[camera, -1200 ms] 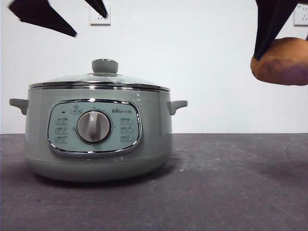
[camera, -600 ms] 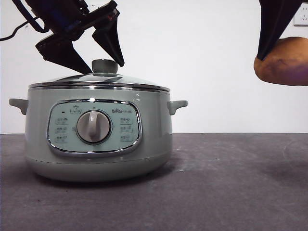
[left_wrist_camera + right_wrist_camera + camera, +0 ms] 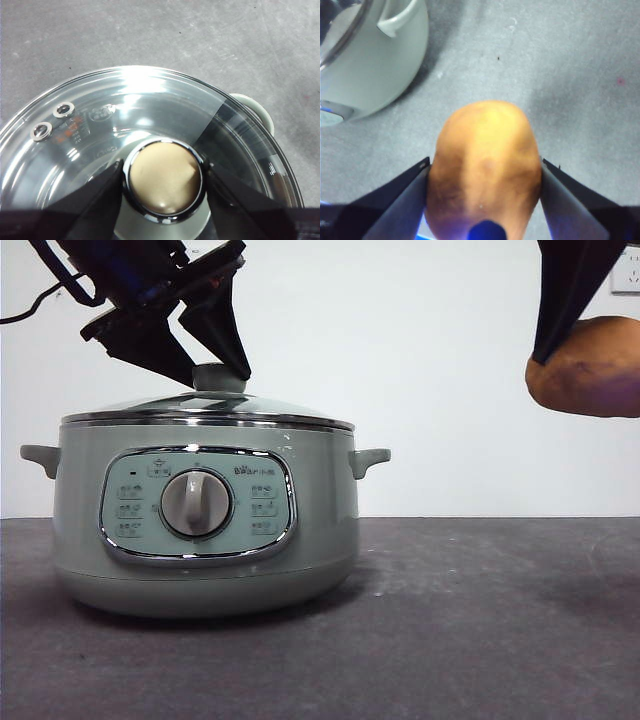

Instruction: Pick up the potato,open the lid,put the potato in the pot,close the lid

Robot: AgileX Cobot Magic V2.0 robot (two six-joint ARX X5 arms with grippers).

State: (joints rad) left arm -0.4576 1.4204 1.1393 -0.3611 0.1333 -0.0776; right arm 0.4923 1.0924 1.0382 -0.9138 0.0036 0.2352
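The pale green pot (image 3: 310, 510) stands on the table at the left, with the glass lid (image 3: 150, 405) on it. My left gripper (image 3: 218, 378) has come down from above and its jaws press both sides of the lid's green knob (image 3: 165, 177); the lid (image 3: 150, 100) still sits on the rim. My right gripper (image 3: 484, 170) is shut on the orange-brown potato (image 3: 482, 165). It holds the potato (image 3: 590, 370) high in the air at the far right, well clear of the pot.
The dark grey table (image 3: 480, 620) stretches to the right of the pot. The pot's side handle (image 3: 368, 460) sticks out to the right, and shows in the right wrist view (image 3: 395, 20). A wall socket (image 3: 625, 270) is on the white wall behind.
My left gripper came down from the top left onto the lid and closed its jaws around the knob. The right gripper with the potato has barely moved.
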